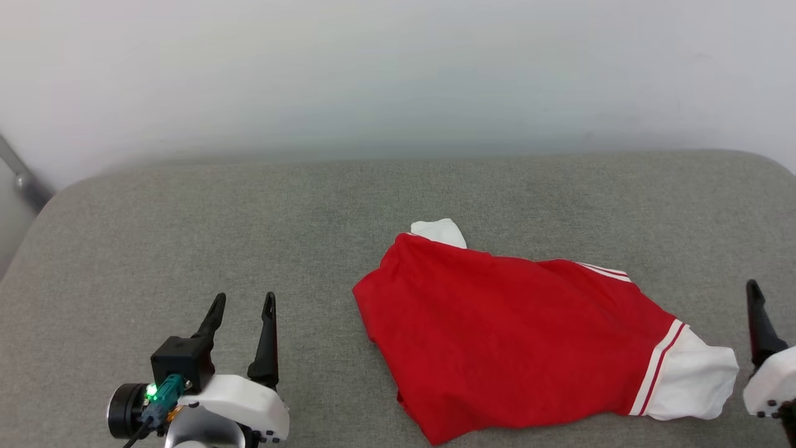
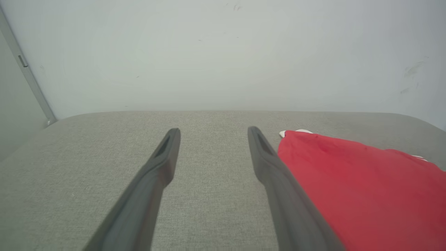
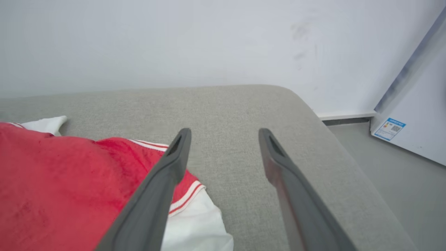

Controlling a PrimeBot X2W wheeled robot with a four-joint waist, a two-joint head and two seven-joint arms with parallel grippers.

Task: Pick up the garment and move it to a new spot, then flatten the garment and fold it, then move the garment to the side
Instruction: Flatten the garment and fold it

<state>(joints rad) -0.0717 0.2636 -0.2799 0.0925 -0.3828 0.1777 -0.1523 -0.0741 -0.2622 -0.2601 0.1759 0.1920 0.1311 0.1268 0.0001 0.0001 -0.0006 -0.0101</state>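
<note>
- While the garment [image 1: 497,330] lies crumpled on the grey cushion [image 1: 186,218], right of centre, the left gripper [image 1: 244,298] sits low at its left, fingers apart, holding nothing.
- Right gripper [image 3: 224,132] sits beside the white sleeve [image 1: 690,379], fingers spread and empty, pointing toward the wall [image 1: 398,74].

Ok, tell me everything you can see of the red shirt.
The shirt is red, soft-looking knit, lying rumpled on the grey fabric surface, right of centre. Its upturned side is plain red. A white short sleeve with red-and-white striped trim sticks out at its near right end; another white piece peeks from the far edge. The open right tool stands beside that sleeve without gripping it.
</note>
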